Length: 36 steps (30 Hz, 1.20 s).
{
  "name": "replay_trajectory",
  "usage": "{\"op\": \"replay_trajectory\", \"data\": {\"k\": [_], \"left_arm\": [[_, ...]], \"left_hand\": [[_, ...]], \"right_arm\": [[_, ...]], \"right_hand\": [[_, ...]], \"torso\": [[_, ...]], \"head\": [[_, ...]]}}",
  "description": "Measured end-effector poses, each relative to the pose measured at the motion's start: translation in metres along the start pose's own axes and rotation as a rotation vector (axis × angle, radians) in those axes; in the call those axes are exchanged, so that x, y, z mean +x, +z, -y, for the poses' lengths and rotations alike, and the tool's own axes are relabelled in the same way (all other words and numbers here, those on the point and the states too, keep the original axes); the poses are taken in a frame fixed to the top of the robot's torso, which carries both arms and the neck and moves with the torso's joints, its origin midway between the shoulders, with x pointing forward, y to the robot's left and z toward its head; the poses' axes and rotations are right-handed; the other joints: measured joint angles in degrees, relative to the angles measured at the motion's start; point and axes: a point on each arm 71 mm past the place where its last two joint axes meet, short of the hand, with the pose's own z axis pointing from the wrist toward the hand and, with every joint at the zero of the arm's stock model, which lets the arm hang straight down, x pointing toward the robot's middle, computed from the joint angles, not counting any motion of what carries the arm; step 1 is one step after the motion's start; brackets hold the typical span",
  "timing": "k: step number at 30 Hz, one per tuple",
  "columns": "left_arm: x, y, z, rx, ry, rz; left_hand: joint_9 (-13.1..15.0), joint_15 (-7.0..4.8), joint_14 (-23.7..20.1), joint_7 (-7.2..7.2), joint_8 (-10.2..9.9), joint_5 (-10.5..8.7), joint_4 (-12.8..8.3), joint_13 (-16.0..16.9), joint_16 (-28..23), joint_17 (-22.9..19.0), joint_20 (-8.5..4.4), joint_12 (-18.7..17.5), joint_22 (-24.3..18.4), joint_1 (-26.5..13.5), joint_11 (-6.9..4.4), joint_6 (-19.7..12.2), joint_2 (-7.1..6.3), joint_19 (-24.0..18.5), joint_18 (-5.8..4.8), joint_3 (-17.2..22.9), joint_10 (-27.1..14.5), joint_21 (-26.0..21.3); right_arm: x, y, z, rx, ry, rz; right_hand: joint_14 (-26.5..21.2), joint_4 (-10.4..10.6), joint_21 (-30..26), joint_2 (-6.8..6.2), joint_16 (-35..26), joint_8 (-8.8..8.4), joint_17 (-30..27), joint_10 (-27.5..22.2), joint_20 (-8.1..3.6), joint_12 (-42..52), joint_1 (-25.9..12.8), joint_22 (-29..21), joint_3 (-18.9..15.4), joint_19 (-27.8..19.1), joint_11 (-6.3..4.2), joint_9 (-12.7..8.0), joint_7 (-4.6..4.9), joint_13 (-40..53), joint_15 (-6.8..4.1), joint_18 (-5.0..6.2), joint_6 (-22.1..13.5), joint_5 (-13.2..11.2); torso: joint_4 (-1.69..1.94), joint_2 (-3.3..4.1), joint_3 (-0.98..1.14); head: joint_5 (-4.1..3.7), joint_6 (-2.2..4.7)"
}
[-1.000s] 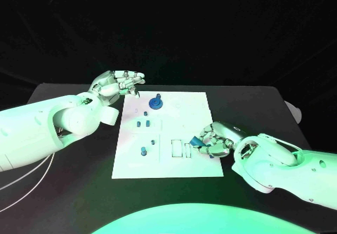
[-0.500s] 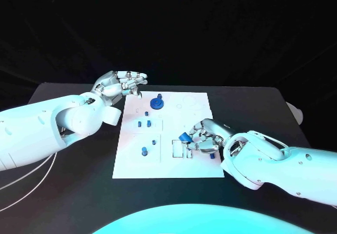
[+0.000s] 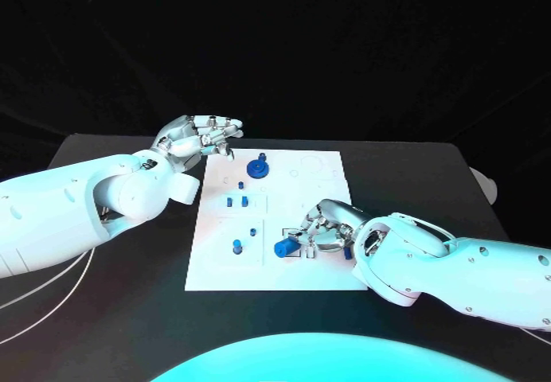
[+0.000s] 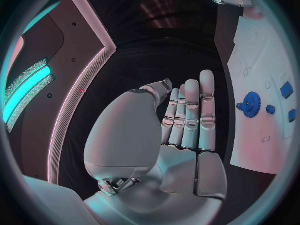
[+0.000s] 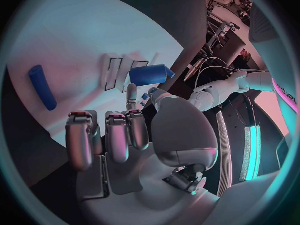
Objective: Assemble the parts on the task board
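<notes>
Task board sits mid-table; your right hand pinches a blue part over the board's near edge, by the rect. slots. Left hand empty, fingers apart (off the far-left corner).

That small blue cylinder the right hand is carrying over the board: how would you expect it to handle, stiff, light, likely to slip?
The small blue cylinder looks like rigid moulded plastic, so probably stiff. The right hand holds it up between just a fingertip and thumb, so it is likely light. Its faces look smooth, so it might twist or slip in that narrow pinch. Round sides suggest it could roll on the white task board.
</notes>
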Motion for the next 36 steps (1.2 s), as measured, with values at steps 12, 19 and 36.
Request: {"op": "replay_trajectory", "data": {"k": [12,19,36], "left_arm": [[0.000,-0.001,0.000,0.000,0.000,0.000],[-0.001,-0.001,0.000,-0.001,0.000,0.001],[-0.001,-0.001,0.000,-0.001,0.001,0.002]], "left_hand": [[-0.1,0.00,0.0,0.00,0.3,0.00,0.0,0.0,0.0,-0.1,0.00,0.0,-0.1,-0.2,0.00,0.0,0.23,0.0,0.00,0.0,0.0,0.0],[0.0,0.00,0.0,0.00,0.3,0.00,0.0,0.0,0.0,-0.1,0.00,0.0,-0.1,-0.2,0.00,0.0,0.23,0.0,0.00,0.0,0.0,0.0],[0.0,0.00,0.0,0.00,0.3,0.00,0.0,0.0,0.0,-0.1,0.00,0.0,-0.1,-0.2,0.00,0.0,0.23,0.0,0.00,0.0,0.0,0.0]], "right_arm": [[0.003,0.004,0.000,0.013,-0.031,-0.024],[0.000,0.001,-0.001,-0.002,-0.039,0.004],[-0.004,-0.010,-0.010,-0.095,-0.033,0.051]], "right_hand": [[-0.2,0.0,0.0,0.10,0.0,0.27,0.0,-0.2,-0.40,0.2,-0.5,0.0,-0.3,0.0,-0.20,0.2,-0.18,0.0,-0.20,0.00,0.2,-0.2],[-0.1,-0.3,0.0,0.05,0.0,1.12,0.0,0.0,-0.40,0.2,0.1,0.0,0.0,0.0,-0.41,0.7,-0.43,0.0,-0.54,0.00,-0.1,0.1],[-0.2,-0.6,0.0,-3.23,0.0,2.00,0.0,-0.2,-0.80,-0.2,4.4,0.0,-0.2,0.0,-0.61,0.8,-0.37,0.0,-0.60,0.00,-1.5,-3.7]], "torso": [[-0.13,0.01,0.08],[0.03,0.01,0.13],[-0.09,-0.03,0.10]], "head": [[-0.04,-0.23],[-0.02,-0.34],[0.26,-0.30]]}}
